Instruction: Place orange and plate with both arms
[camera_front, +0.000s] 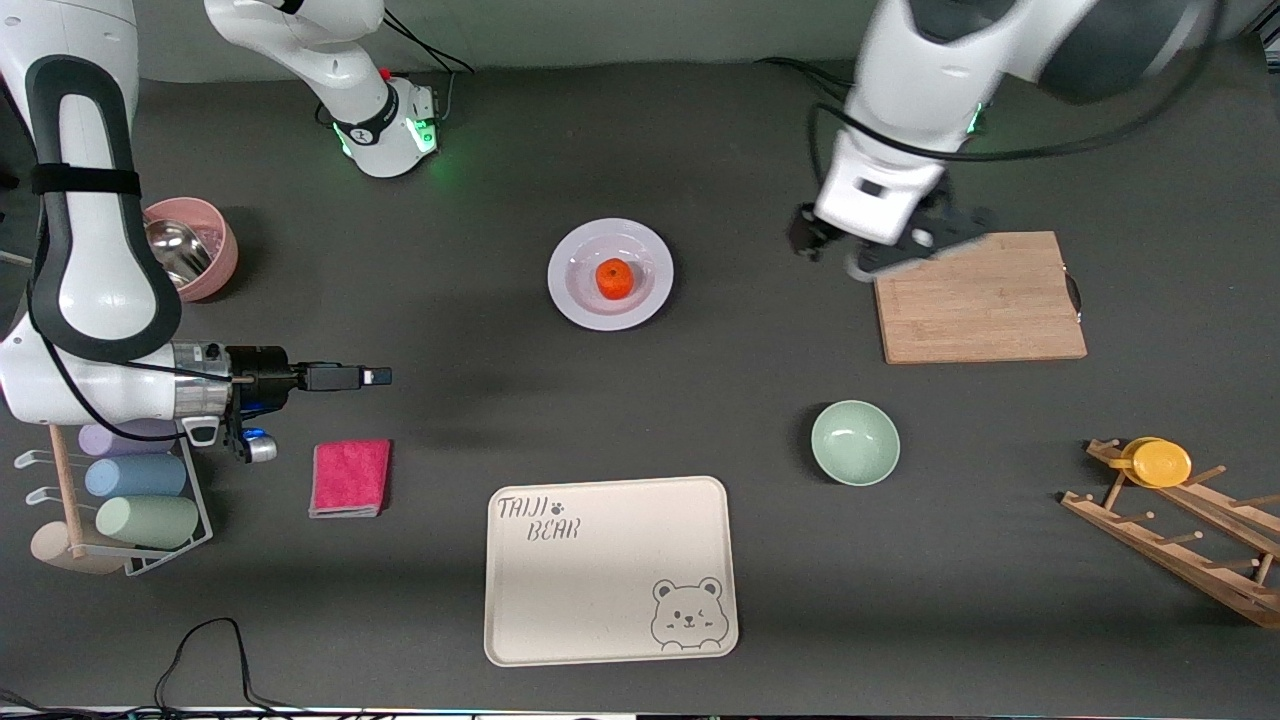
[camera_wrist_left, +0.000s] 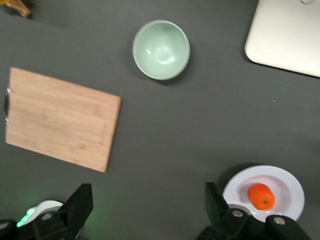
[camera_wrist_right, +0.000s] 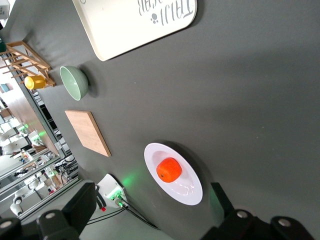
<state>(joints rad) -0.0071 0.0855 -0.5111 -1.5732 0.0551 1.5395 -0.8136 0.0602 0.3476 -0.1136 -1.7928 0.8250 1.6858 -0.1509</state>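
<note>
The orange (camera_front: 614, 278) lies in the middle of the white plate (camera_front: 580, 300), which sits on the dark mat midway between the two arm bases. Both also show in the left wrist view, orange (camera_wrist_left: 261, 196) on plate (camera_wrist_left: 287, 179), and in the right wrist view, orange (camera_wrist_right: 169, 170) on plate (camera_wrist_right: 187, 192). My left gripper (camera_front: 885, 250) hangs open and empty over the cutting board's corner nearest the plate; its fingers (camera_wrist_left: 80, 202) stand wide apart. My right gripper (camera_front: 360, 377) is open and empty over bare mat above the pink cloth, pointing toward the plate.
A wooden cutting board (camera_front: 980, 298) lies toward the left arm's end. A pale-green bowl (camera_front: 855, 442) and a cream bear tray (camera_front: 610, 570) sit nearer the camera. A pink cloth (camera_front: 350, 477), cup rack (camera_front: 130, 495), pink bowl (camera_front: 190, 245) and wooden rack with yellow cup (camera_front: 1160, 462) line the ends.
</note>
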